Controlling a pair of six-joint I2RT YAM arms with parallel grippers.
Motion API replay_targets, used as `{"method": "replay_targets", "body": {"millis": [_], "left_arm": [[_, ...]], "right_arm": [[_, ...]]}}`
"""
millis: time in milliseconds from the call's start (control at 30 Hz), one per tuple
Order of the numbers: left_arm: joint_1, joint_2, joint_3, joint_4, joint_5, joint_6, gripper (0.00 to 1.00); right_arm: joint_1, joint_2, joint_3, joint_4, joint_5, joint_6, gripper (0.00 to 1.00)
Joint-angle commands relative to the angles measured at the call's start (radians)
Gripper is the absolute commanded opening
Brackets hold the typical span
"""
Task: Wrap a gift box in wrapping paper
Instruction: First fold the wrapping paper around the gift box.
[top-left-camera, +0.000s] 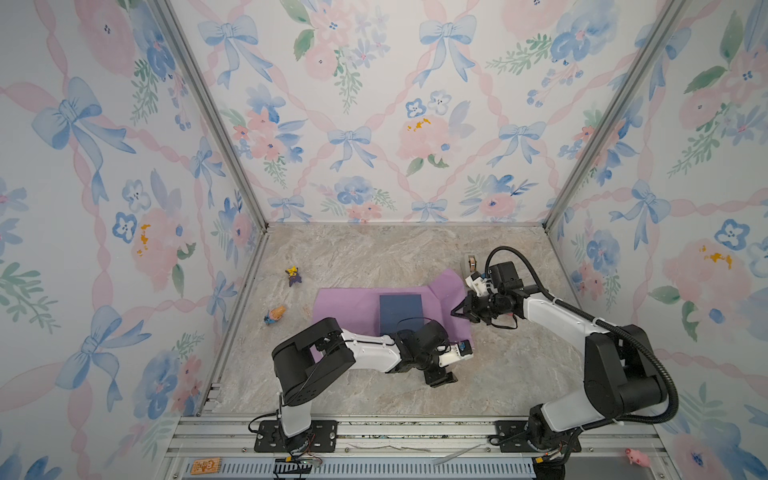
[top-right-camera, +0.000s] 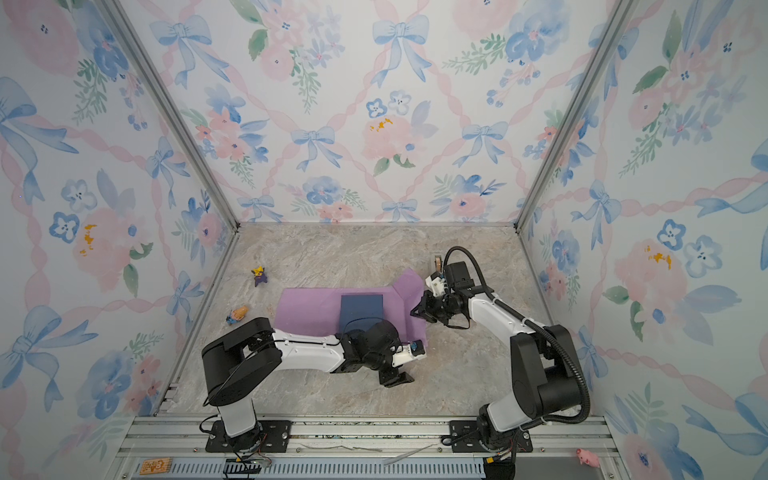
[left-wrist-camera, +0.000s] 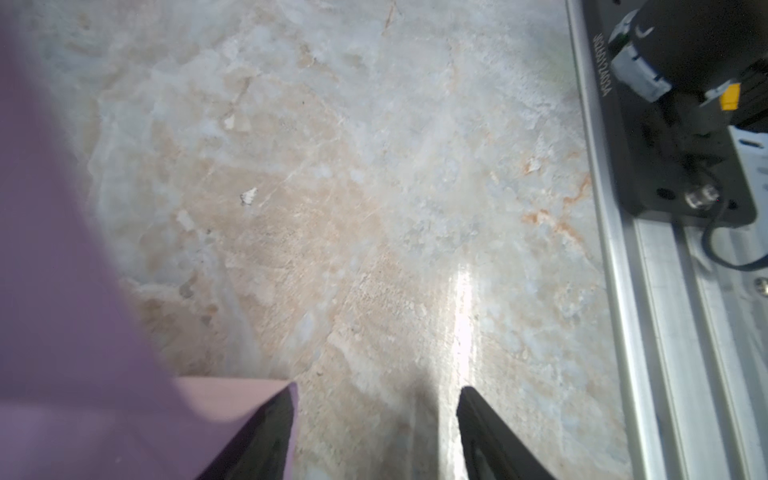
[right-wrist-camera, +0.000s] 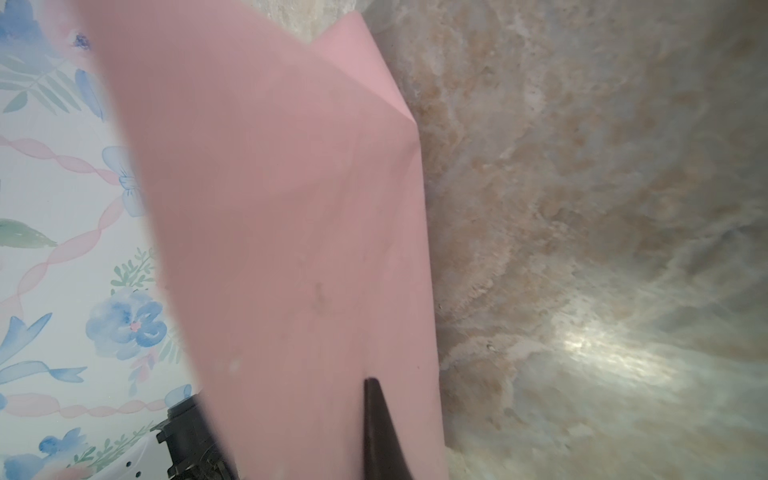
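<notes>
Both top views show box (top-left-camera: 401, 311) bare on paper (top-left-camera: 345, 307). Right gripper (top-left-camera: 455, 312) pinches its raised 3 o'clock edge; left gripper (top-left-camera: 441, 379) is spread at 5 o'clock. Folding seemingly barely begun.

No txt legible from my cams. White print on the black mount plate (left-wrist-camera: 631, 166), left wrist view: too blurred to read. Orange tag (top-left-camera: 206, 465) on front rail (top-left-camera: 415, 430): marks present, unreadable.
</notes>
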Motion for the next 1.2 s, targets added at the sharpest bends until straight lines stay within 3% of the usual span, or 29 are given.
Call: {"method": "replay_targets", "body": {"millis": [0,233,433,567,767,1067,1167], "left_arm": [[0.01,-0.098,-0.04,0.064,0.036,-0.06,0.66],[0.072,-0.396,-0.203,0.089,-0.026,-0.203,0.67],[0.142,-0.61,-0.328,0.09,-0.222,-0.334,0.68],[0.228,-0.688,-0.378,0.081,-0.321,-0.493,0.71],[0.397,-0.734,-0.4,0.083,-0.286,-0.721,0.74],[0.511,-0.675,-0.419,0.137,-0.162,-0.837,0.74],[0.542,-0.668,-0.421,0.161,-0.134,-0.87,0.75]], "right_arm": [[0.037,-0.017,0.008,0.025,-0.009,0.028,0.05],[0.115,-0.01,0.061,-0.005,0.067,0.03,0.05],[0.183,0.0,0.109,-0.022,0.121,0.041,0.05],[0.225,0.012,0.141,-0.022,0.147,0.051,0.05],[0.286,0.059,0.186,0.003,0.162,0.1,0.05],[0.368,0.164,0.266,0.052,0.143,0.138,0.06],[0.39,0.192,0.282,0.072,0.137,0.152,0.12]]}}
